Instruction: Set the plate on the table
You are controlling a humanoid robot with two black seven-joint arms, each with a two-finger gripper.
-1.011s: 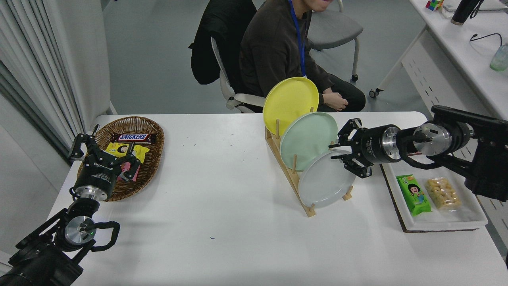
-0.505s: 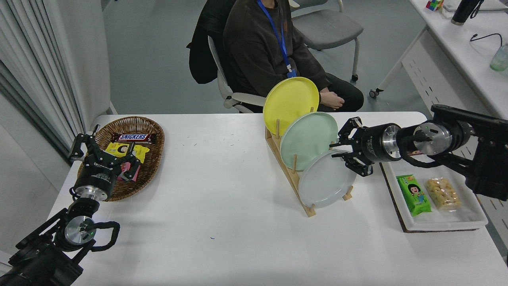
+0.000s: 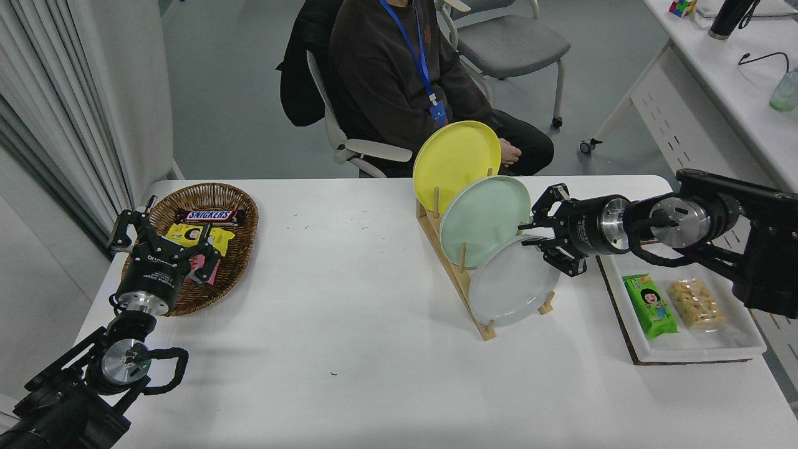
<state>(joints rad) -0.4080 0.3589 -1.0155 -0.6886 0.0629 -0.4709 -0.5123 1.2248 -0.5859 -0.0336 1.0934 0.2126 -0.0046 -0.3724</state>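
The plate (image 3: 511, 284), pale grey, is standing on edge in the nearest slot of the wooden rack (image 3: 458, 274), leaning back against the mint green plate (image 3: 485, 218), with the yellow plate (image 3: 455, 162) behind that. The right end effector (image 3: 541, 240) is reaching in sideways at the plate's upper right rim, its fingers nearly closed and straddling the edge; it is not gripping anything yet as far as the head view is showing.

For this step, the fingers should be closing on the grey rim alone, one in front of the plate and one behind it, and not catching the green plate lying right against it. A deep, firm bite seems wise, since a smooth rim is likely to slip. Lifting should be going upward and toward the near side, so the lower edge is clearing the rack's pegs without dragging the rack.

The bench (image 3: 349, 349) is offering open white surface in front of the rack. The left end effector (image 3: 163, 243) is parked over the wicker basket (image 3: 240, 249), fingers spread and holding nothing.
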